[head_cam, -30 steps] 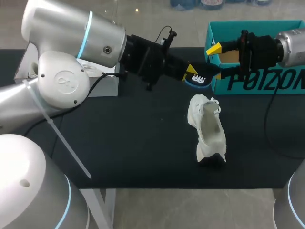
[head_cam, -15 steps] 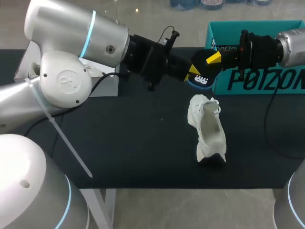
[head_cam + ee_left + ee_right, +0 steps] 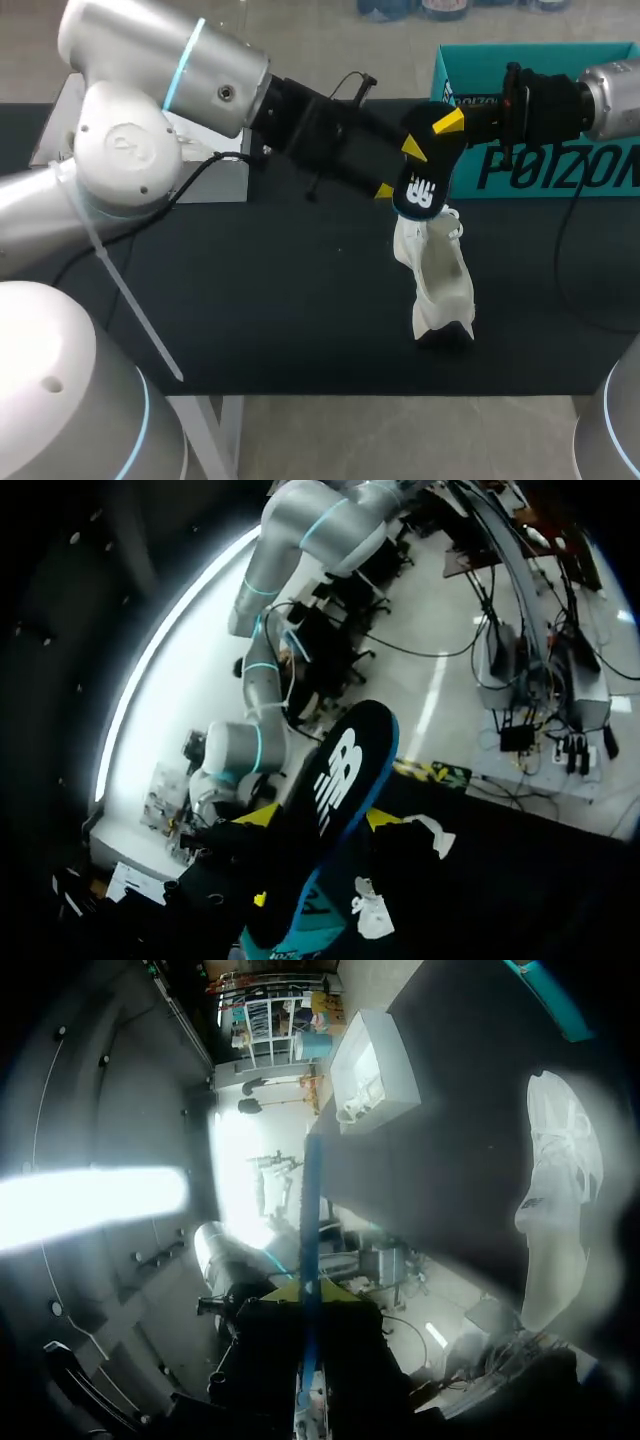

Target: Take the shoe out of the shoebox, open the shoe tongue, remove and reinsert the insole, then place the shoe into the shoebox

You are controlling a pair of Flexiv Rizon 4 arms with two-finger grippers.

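Insole (image 3: 420, 190) has swung down over shoe (image 3: 440, 280).

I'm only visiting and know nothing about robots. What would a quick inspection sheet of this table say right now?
Surface: black table top.
Job's things: white shoe resting on the table, apart from the teal shoebox at the far right; black insole held in the air near the shoe.
Clutter: white box at the far left, behind the left arm.
Pincers: left pincer and right pincer both shut on the insole.
Cables: black cable along the left arm; second black cable hanging from the right arm.
Surroundings: nothing seen reaching over the table.
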